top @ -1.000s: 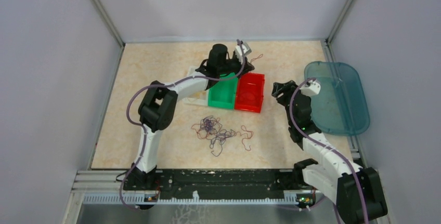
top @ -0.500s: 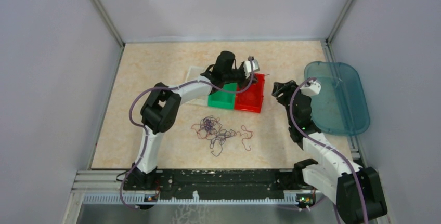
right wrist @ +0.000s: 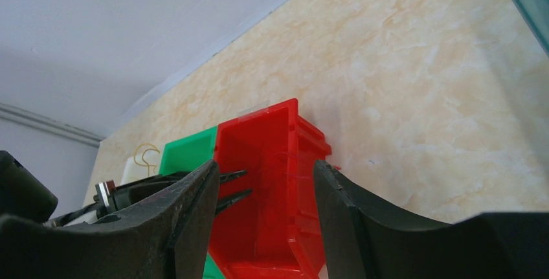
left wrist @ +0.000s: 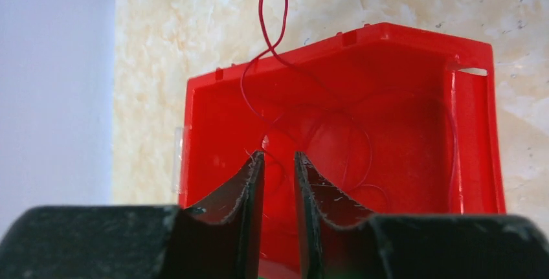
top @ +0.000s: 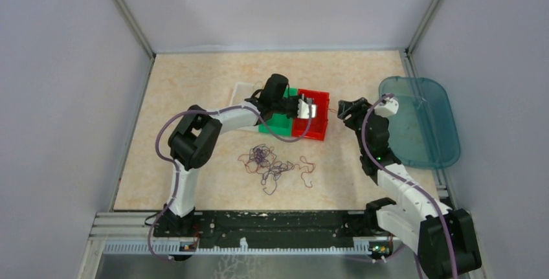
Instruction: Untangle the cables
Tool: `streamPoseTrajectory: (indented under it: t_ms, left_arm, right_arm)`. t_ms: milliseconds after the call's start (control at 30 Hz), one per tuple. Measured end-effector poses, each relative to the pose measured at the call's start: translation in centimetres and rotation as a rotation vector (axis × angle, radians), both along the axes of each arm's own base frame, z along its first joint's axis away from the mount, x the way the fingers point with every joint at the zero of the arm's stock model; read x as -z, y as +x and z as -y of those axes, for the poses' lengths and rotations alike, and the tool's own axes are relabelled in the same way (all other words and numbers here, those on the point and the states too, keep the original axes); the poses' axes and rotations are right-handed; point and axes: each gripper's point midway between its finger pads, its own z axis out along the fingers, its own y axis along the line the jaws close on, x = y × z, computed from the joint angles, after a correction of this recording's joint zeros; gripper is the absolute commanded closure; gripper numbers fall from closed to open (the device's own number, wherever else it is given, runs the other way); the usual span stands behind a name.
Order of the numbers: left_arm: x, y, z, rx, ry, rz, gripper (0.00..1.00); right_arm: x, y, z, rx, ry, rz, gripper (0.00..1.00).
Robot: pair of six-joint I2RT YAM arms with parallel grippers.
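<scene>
A thin red cable (left wrist: 262,7) lies coiled in the red bin (left wrist: 472,130), and its end trails over the right rim onto the table. My left gripper (left wrist: 279,156) hangs over this bin (top: 317,129). Its jaws are slightly apart, and the wire runs loose past the fingertips without being clamped. A tangle of purple, red and orange cables (top: 265,162) lies on the table in front of the bins. My right gripper (top: 343,107) hovers just right of the red bin (right wrist: 272,162). In its wrist view this gripper (right wrist: 265,166) is open and holds nothing.
A green bin (top: 275,123) touches the red bin's left side. Beyond it a white bin (right wrist: 139,162) holds a yellow cable (right wrist: 147,155). A teal translucent tray (top: 421,123) lies at the right edge. Grey walls enclose the table.
My left gripper swung from behind the bins forward and down over the red bin, and its jaws parted. The red cable now lies loose in the bin. The right arm barely moved.
</scene>
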Motion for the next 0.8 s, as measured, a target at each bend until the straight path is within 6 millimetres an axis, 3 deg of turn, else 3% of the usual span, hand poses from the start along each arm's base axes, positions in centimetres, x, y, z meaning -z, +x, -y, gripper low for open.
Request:
streamPoseTrajectory:
  t_ms: [200, 300, 367, 500, 667, 800]
  left_arm:
    - [-1.0, 0.2, 0.7, 0.042, 0.010, 0.102, 0.53]
    - [-2.9, 0.6, 1.4, 0.047, -0.025, 0.115, 0.41]
    - [-4.2, 0.5, 1.6, 0.060, -0.044, 0.106, 0.33]
    - [-7.0, -1.1, 1.2, 0.098, -0.069, 0.043, 0.11]
    - [-12.3, -2.7, -1.0, 0.085, -0.116, -0.070, 0.11]
    - [-17.0, -1.4, -5.3, -0.001, -0.147, -0.125, 0.13]
  right_arm:
    - [-0.4, 0.0, -0.4, -0.024, 0.004, 0.007, 0.44]
    - [-0.2, 0.1, -0.6, -0.031, 0.004, 0.000, 0.42]
    - [0.3, 0.3, -0.6, -0.030, 0.001, -0.017, 0.33]
    - [2.5, 1.2, -0.8, -0.055, 0.011, -0.091, 0.29]
    - [6.1, 2.1, -1.0, -0.095, 0.062, -0.199, 0.35]
    - [7.9, 2.5, -1.7, -0.133, 0.100, -0.248, 0.42]
